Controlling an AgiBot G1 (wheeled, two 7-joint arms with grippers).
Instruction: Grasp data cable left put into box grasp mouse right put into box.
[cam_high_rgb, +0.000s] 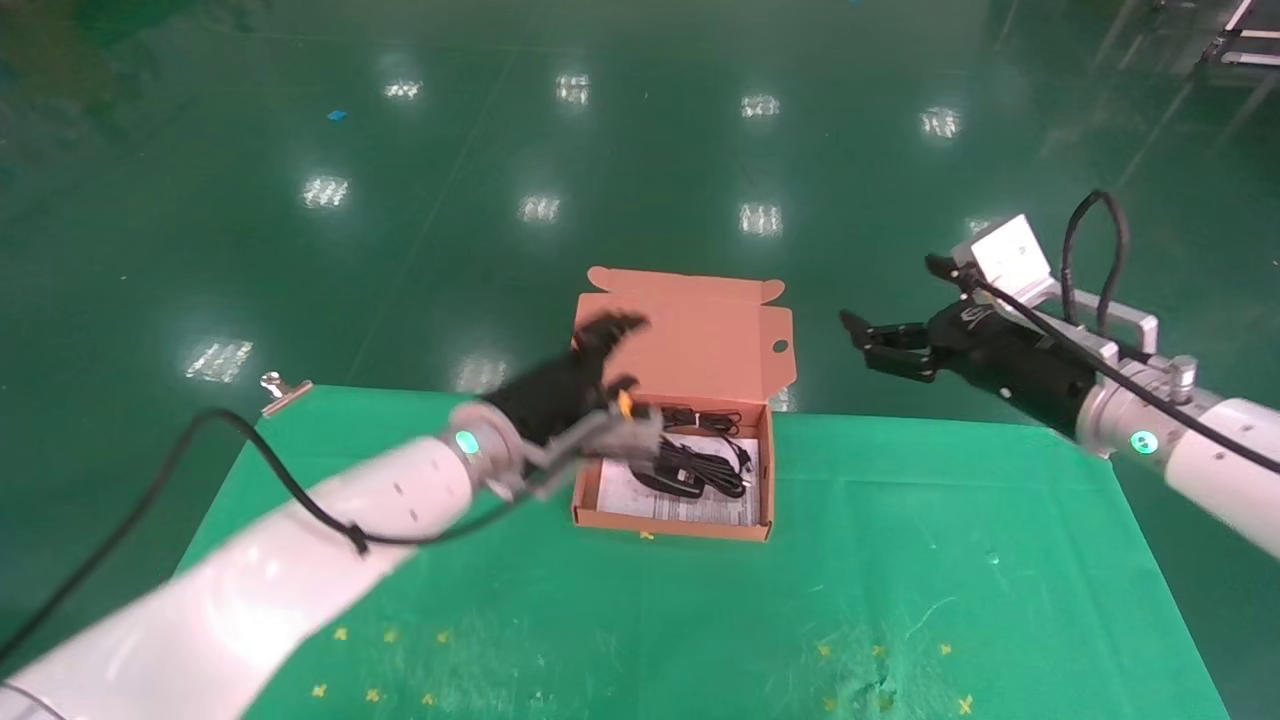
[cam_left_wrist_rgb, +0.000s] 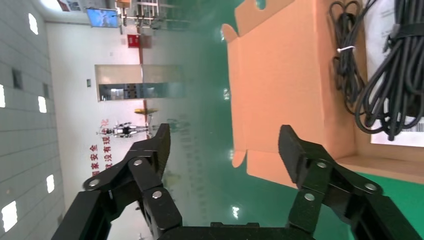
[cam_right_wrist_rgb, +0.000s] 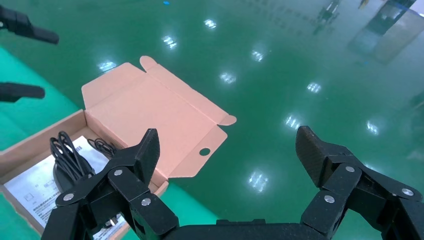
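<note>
The salmon box (cam_high_rgb: 590, 500) stands open at the table's far middle, its lid (cam_high_rgb: 700, 330) leaning back. Inside, on a white leaflet (cam_high_rgb: 640, 500), the black mouse (cam_high_rgb: 662, 481) lies with the data cable (cam_high_rgb: 712, 462) bundled partly over it. A thinner tied cord (cam_high_rgb: 700, 416) lies nearer the lid. My left gripper (cam_high_rgb: 628, 352) hangs open and holding nothing over the box's left wall. In the left wrist view the left gripper (cam_left_wrist_rgb: 225, 132) faces the lid (cam_left_wrist_rgb: 285, 75) and the data cable (cam_left_wrist_rgb: 395, 75). My right gripper (cam_high_rgb: 890, 292) is open in the air to the right of the box, and shows open (cam_right_wrist_rgb: 227, 132) in its wrist view.
A green cloth covers the table (cam_high_rgb: 900, 560), with small yellow crosses near its front. A metal clip (cam_high_rgb: 283, 388) sits at the cloth's far left corner. Beyond the table's far edge lies the glossy green floor (cam_high_rgb: 640, 150).
</note>
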